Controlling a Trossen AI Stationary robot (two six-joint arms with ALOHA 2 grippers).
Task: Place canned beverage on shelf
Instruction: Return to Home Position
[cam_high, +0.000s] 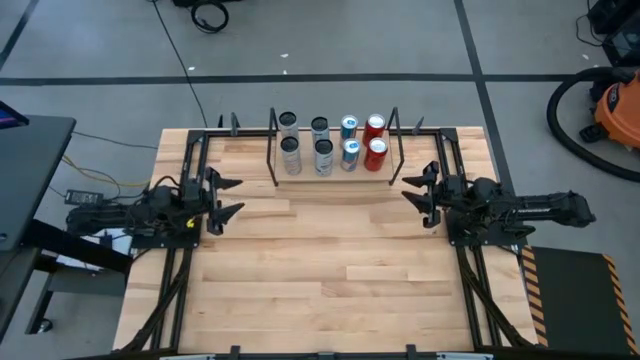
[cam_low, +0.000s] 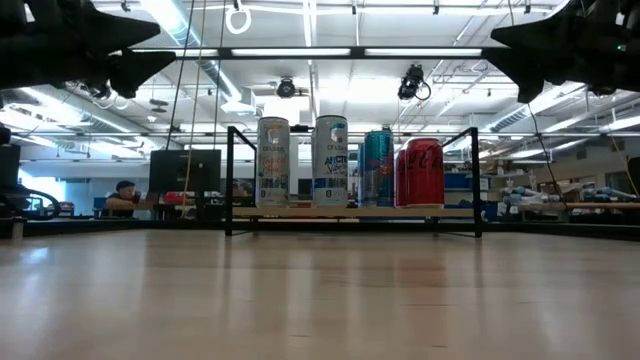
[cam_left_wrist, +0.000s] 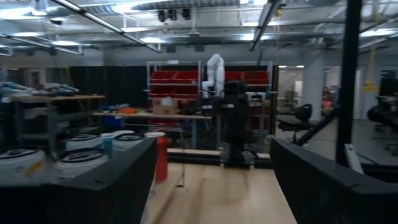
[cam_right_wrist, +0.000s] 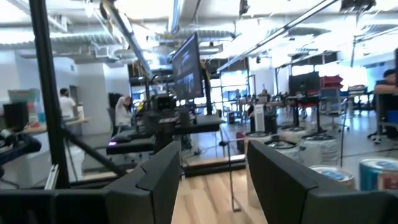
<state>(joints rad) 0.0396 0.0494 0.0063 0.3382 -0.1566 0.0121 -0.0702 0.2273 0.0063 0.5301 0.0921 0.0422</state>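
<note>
From above, the shelf (cam_high: 334, 178) stands at the far middle of the table (cam_high: 330, 270). It carries eight cans (cam_high: 323, 155), upright in two rows of four: two pale pairs on the left, then the blue cans (cam_high: 350, 152), then the red cans (cam_high: 376, 153). The left claw (cam_high: 228, 196) is near the table's left side and the right claw (cam_high: 416, 192) near its right side. Both point inward with fingers apart and hold nothing, and both are well apart from the shelf.

At table height, the shelf (cam_low: 352, 212) sits across the middle with its front row of cans side by side: two pale, one blue, one red (cam_low: 423, 172). The two arms are dark shapes in the upper corners, high above the table.

The left wrist view shows its own fingers (cam_left_wrist: 106, 186) spread, with bare table between them and pale can tops just beyond one finger.

The right wrist view shows its fingers (cam_right_wrist: 149, 186) spread likewise, with can tops (cam_right_wrist: 323, 149) off to one side.
</note>
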